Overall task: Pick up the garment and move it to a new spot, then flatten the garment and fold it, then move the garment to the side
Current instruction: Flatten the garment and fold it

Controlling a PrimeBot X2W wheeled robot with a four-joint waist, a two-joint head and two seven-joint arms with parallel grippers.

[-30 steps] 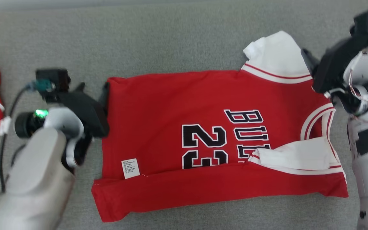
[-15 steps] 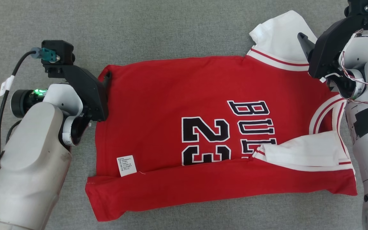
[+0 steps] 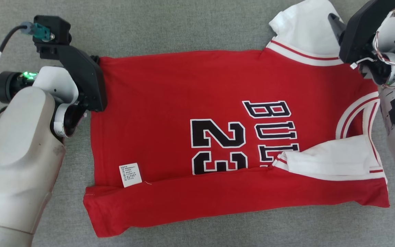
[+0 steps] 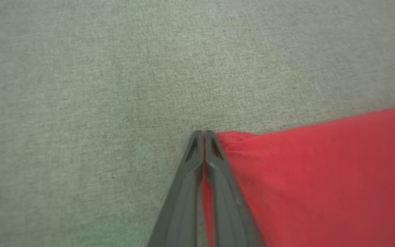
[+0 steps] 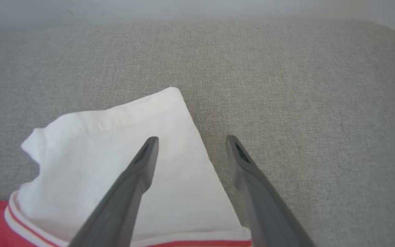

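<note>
Since a second ago, jaws of the left gripper (image 4: 204,131) are being clamped together on the red garment (image 3: 183,103) corner. Jaws of the right gripper (image 5: 190,140) are being held apart, straddling the white sleeve (image 5: 115,144) edge. Garment's being left spread on the grey fabric surface (image 3: 183,27).

Your left gripper (image 4: 204,134) has its fingers pressed together, pinching the jersey (image 4: 321,171) corner, and its pale forearm (image 3: 15,154) reaches in from lower left. Your right gripper (image 5: 192,139) has its fingers spread wide.
</note>
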